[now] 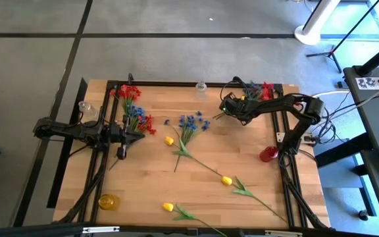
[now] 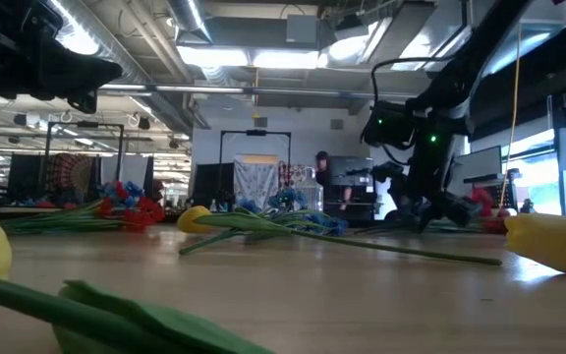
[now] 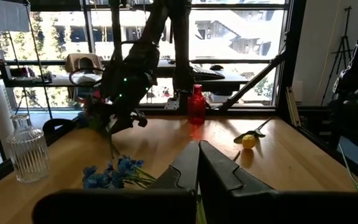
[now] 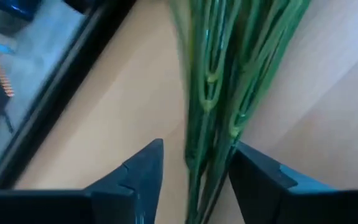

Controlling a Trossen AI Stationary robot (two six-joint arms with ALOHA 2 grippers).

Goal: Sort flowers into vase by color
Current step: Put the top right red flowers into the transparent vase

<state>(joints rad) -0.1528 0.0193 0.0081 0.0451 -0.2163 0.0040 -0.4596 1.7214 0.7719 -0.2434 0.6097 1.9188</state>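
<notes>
My right gripper (image 1: pixel 226 108) is open at the table's far right. Its fingers stand on either side of the green stems (image 4: pixel 216 81) of a red and blue bunch (image 1: pixel 258 90) lying there. My left gripper (image 1: pixel 139 135) is shut at the table's left, beside a red and blue bunch (image 1: pixel 134 110) lying flat. A blue bunch (image 1: pixel 193 122) with a yellow bud (image 1: pixel 169 140) lies mid-table. Two more yellow buds (image 1: pixel 226 180) (image 1: pixel 168 207) lie on their long stems nearer the front. My right gripper (image 4: pixel 197 149) comes at the bunch's stems (image 4: pixel 211 155) along their length, one finger (image 4: pixel 143 167) on each side. Whether a finger touches the stems, I cannot tell.
Several vases stand on the table: a clear one (image 1: pixel 201 87) at the far edge, a clear one (image 1: pixel 84 108) at the far left, a red one (image 1: pixel 268 155) at the right edge and a yellow one (image 1: pixel 108 201) at the near left. A black frame rims the table.
</notes>
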